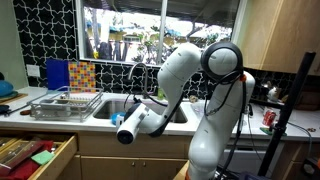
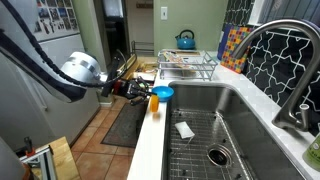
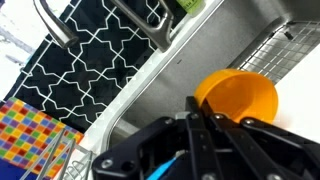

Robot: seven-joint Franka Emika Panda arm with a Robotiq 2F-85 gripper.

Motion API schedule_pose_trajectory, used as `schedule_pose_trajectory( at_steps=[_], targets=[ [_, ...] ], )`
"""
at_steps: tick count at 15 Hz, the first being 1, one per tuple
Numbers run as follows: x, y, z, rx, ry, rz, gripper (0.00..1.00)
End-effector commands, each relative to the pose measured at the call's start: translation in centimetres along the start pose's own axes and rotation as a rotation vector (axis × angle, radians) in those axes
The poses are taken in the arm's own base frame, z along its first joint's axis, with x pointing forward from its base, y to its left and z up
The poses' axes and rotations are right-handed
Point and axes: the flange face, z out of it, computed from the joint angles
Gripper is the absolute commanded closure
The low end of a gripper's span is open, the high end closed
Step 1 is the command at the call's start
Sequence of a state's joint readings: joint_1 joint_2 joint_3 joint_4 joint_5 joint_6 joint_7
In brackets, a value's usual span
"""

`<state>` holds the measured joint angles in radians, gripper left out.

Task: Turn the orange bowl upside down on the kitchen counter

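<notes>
Gripper (image 3: 203, 116): your fingers are pinched together on the rim of the orange bowl (image 3: 240, 100).
Orange bowl: tilted, its hollow facing your wrist camera, at the front edge of the kitchen counter (image 2: 148, 140).
Blue bowl (image 2: 163, 92): just beside the orange bowl.
Sink (image 2: 245, 120): behind both bowls.
Dish rack (image 2: 190, 68): farther along the counter.

Daylight pours through a wide window (image 1: 140, 35). Beside it the wall carries a black backsplash (image 1: 45, 30) with a white lattice pattern. A light wooden upper cabinet (image 1: 275, 30) hangs at one end. Matching drawers (image 1: 100, 150) run below, with one open drawer (image 1: 45, 155). The floor (image 2: 95, 150) is terracotta tile under a dark mat (image 2: 125, 120), and a pale doorway (image 2: 145, 20) stands beyond.
</notes>
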<state>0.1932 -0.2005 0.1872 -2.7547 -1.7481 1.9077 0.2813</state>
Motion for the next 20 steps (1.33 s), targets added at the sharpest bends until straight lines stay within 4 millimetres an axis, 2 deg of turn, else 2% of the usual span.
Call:
schedule_pose_trajectory(
  at_steps=[1, 7, 20],
  targets=[
    [1.4, -1.0, -0.1, -0.110, -0.045, -0.030, 0.99],
    [4.2, -3.9, -0.4, -0.203, -0.023, -0.047, 0.99],
    [6.6, -7.8, -0.4, -0.328, -0.075, -0.073, 0.98]
  ],
)
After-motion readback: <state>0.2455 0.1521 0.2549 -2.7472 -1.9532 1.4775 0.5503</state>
